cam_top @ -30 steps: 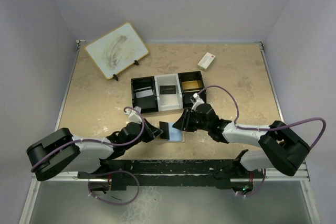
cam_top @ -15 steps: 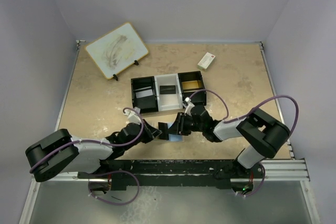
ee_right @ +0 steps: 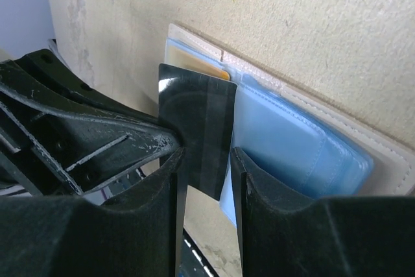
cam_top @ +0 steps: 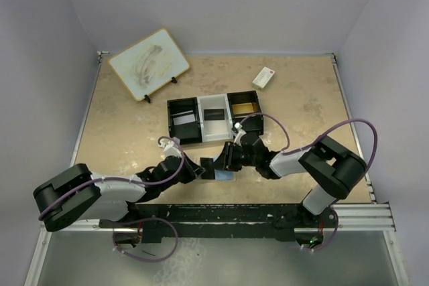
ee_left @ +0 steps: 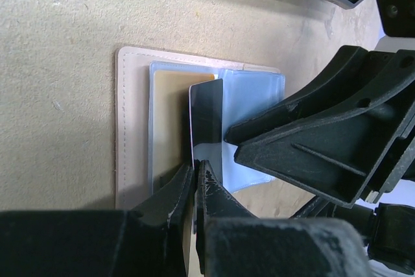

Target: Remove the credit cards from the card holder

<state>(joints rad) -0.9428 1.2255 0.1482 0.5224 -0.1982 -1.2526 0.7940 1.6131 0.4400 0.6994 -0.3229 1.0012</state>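
- Tan tabletop (cam_top: 120, 125); open tan leather bifold card holder (ee_left: 133, 128), pale blue inside, lies flat at front centre.
- Left gripper (ee_left: 196, 170) pinches thin black card (ee_left: 206, 115) standing from its pocket; right gripper (ee_right: 207, 157) straddles it, clamping unclear.
- Card likely stiff, light, slick: grip its edges.
- Beyond: black-and-white 3-compartment tray (cam_top: 171, 125).

credit card (ee_left: 206, 118) on card holder (ee_left: 133, 134), tray (cam_top: 199, 122) behind

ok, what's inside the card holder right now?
A gold card sits in one pocket of the card holder. A black card stands over its middle, pinched by the left gripper. Anything in the blue pocket is covered.
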